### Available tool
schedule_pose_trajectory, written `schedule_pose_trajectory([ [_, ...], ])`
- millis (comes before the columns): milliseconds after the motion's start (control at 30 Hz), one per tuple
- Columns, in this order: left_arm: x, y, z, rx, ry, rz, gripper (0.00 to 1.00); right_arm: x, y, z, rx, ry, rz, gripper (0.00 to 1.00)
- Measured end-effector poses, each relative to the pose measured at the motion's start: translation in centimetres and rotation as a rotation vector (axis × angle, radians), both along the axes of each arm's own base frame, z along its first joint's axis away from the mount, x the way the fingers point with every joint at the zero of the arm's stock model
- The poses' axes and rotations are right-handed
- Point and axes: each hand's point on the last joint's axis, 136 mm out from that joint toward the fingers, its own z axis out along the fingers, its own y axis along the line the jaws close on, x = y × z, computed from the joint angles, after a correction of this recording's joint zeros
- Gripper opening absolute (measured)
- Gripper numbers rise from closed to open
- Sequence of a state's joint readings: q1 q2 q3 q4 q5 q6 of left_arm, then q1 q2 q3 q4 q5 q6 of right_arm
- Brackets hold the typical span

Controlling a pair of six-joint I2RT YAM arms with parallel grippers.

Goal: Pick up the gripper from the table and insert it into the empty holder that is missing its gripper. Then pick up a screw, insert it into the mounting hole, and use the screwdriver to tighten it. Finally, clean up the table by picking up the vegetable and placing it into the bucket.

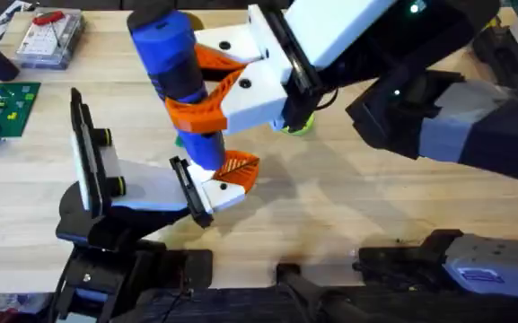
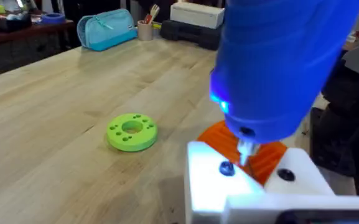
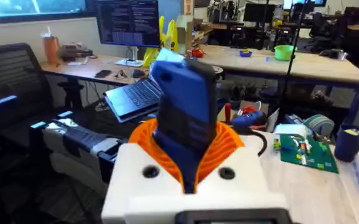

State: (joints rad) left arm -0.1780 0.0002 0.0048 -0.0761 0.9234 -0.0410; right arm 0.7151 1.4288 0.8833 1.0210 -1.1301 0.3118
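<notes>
Driving the screw into the holder

The right hand (image 1: 206,99) gripped the screwdriver (image 1: 176,67), bit beside the screw (image 2: 227,168) in the holder (image 1: 225,190); it likely needed to stay plumb. Left hand's state: held out under the screwdriver. The lime disc (image 2: 132,132) lay just above and right of centre, bench (image 1: 330,206) otherwise open.
</notes>
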Motion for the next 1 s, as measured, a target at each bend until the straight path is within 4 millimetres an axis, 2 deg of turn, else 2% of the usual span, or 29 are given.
schedule_pose_trajectory([
  [1000, 0.00, 0.00, 0.00, 0.000, 0.000, 0.000, 0.016, 0.09, 0.04, -0.07, 0.013, -0.043, -0.011, 0.050],
])
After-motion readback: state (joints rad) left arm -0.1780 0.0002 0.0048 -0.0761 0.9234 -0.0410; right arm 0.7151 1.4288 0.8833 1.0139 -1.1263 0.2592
